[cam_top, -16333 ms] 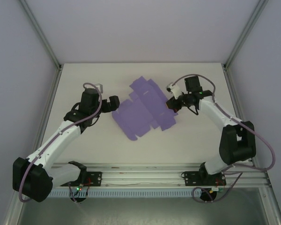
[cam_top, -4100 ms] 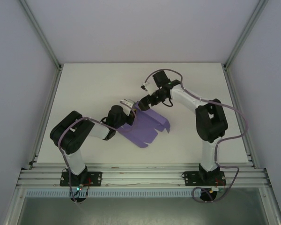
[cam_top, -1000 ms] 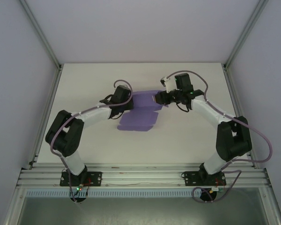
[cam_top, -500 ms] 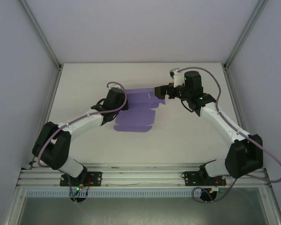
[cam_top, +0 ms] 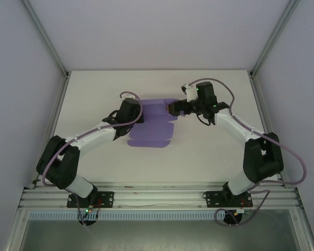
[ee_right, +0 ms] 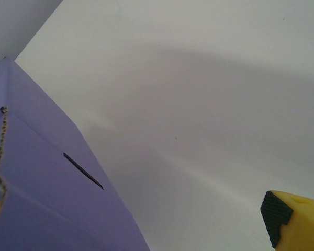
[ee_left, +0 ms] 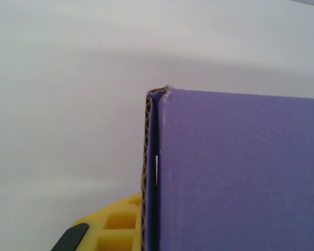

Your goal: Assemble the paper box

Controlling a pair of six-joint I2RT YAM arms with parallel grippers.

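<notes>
Top external: the purple paper box (cam_top: 153, 133) lies partly folded on the counter (cam_top: 214, 151) between my arms. My left fingers (ee_left: 118, 230) sit at its corrugated edge, and I cannot tell whether they grip it. My right fingers (ee_right: 298, 217) gape wide beside its slitted panel.

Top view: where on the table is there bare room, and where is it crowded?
Bare: on the table, the near strip between paper box and base rail, and the far strip by the back wall. Crowded: mid-table, where left gripper and right gripper flank the box.
</notes>
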